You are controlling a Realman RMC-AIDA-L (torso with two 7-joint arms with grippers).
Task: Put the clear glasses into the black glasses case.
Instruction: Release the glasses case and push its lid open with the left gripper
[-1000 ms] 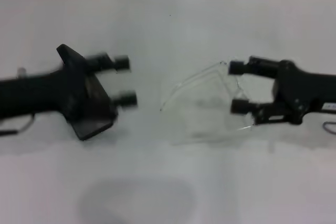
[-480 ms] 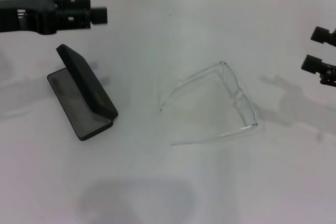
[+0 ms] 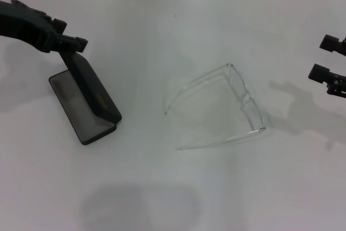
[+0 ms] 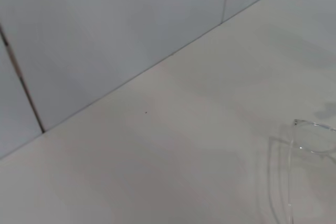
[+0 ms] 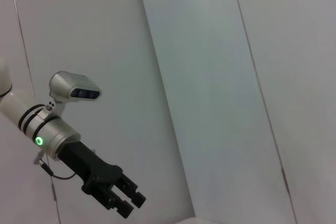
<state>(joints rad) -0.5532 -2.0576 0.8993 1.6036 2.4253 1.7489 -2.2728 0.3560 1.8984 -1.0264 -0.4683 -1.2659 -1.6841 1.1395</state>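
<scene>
— Where do things lie?

— The clear glasses [image 3: 227, 104] sit on the table [image 3: 178, 187], arms unfolded, at centre right. The black glasses case [image 3: 86, 104] stands open at nine o'clock from them, well apart. My left gripper [image 3: 75, 44] hovers over its lid, jaws apart; my right gripper [image 3: 327, 58] waits at three o'clock, jaws apart, empty.

— How would you grasp?

— I'd pinch the bridge with the right, gently.

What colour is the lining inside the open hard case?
Grey, inside the matte black hinged glasses case; the head view shows it best.
</scene>
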